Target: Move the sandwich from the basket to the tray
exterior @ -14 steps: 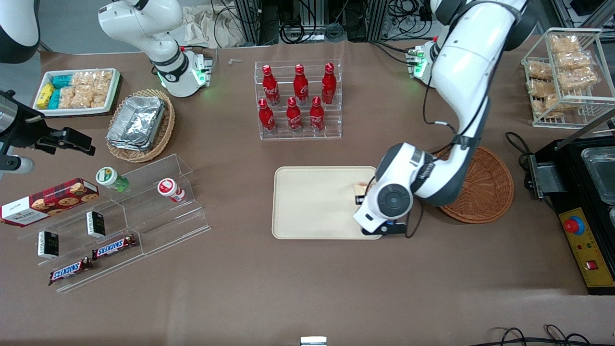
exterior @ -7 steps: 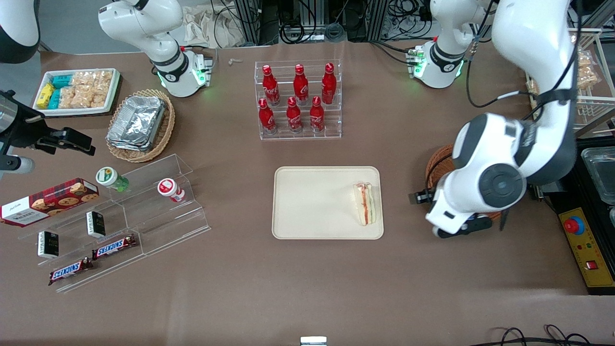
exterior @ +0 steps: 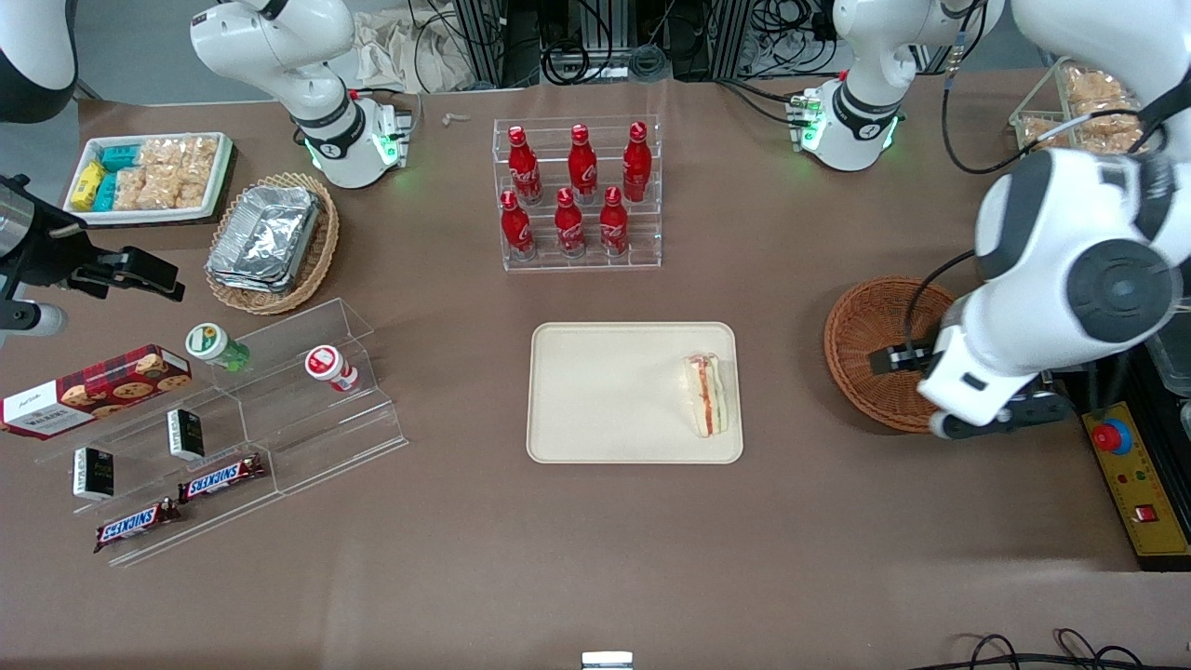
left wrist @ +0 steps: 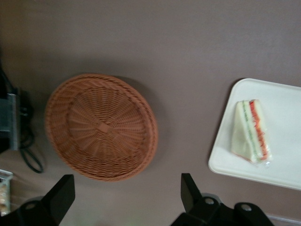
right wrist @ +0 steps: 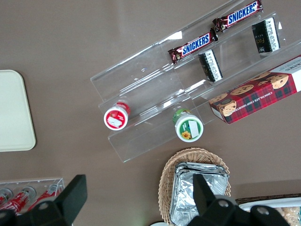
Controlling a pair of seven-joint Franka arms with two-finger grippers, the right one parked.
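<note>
The sandwich (exterior: 709,394) (left wrist: 251,132), a pale bread wedge with red and green filling, lies on the cream tray (exterior: 605,391) (left wrist: 282,165) near the tray's edge closest to the basket. The reddish-brown wicker basket (exterior: 851,316) (left wrist: 101,127) stands beside the tray, toward the working arm's end, with nothing in it. My left gripper (exterior: 891,359) (left wrist: 124,193) hangs above the basket, apart from the sandwich. It is open, its black fingers (left wrist: 63,190) spread wide with nothing between them.
A clear rack of red bottles (exterior: 579,191) stands farther from the front camera than the tray. A black box with a red button (exterior: 1130,465) and a wire rack of snacks (exterior: 1098,112) flank the basket. An acrylic shelf of snacks (exterior: 233,419) lies toward the parked arm's end.
A second ago the gripper was low over the tray at the sandwich. It has let go, risen and swung away to above the basket. The sandwich stays on the tray.
</note>
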